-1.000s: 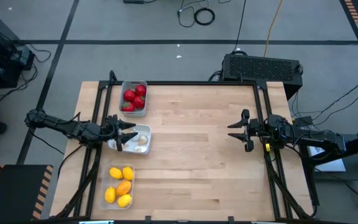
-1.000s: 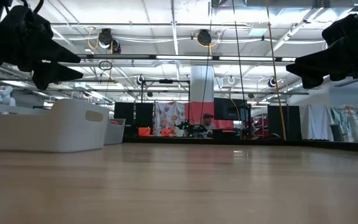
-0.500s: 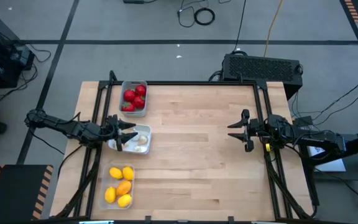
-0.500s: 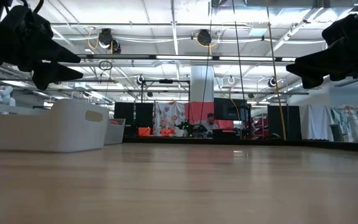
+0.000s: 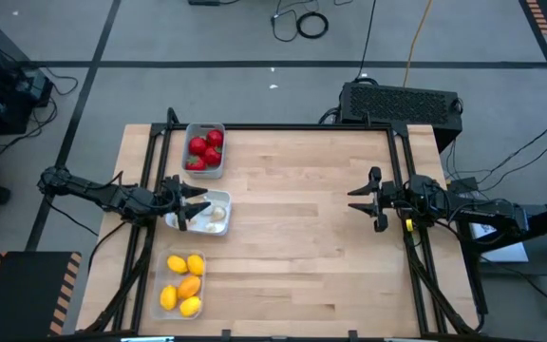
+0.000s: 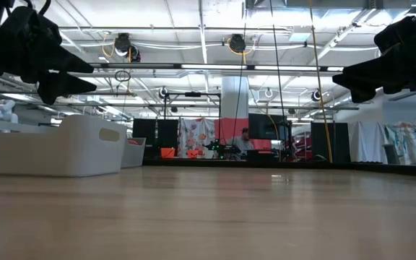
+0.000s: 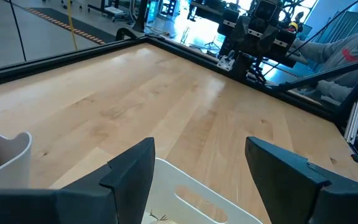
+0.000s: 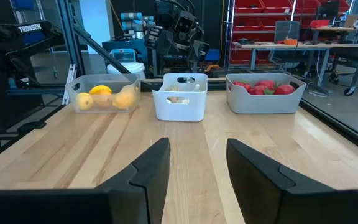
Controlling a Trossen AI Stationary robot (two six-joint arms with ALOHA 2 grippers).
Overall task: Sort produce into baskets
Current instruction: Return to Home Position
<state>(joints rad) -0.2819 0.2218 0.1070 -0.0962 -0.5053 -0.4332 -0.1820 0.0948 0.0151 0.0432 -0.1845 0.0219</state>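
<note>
Three baskets stand along the table's left side. The greyish basket (image 5: 205,150) at the far left holds red fruits (image 8: 265,87). The white basket (image 5: 209,214) in the middle holds whitish bulbs (image 5: 216,216). The clear basket (image 5: 180,284) near the front holds yellow and orange ovals (image 8: 107,97). My left gripper (image 5: 195,203) is open and empty, hovering over the white basket's left end (image 7: 185,193). My right gripper (image 5: 363,199) is open and empty above the table's right side.
Bare wooden tabletop (image 5: 302,237) spreads between the baskets and my right gripper. A black frame rail (image 5: 283,126) runs round the table's edge. A person in a grey sleeve (image 7: 347,50) sits beyond the table's right side.
</note>
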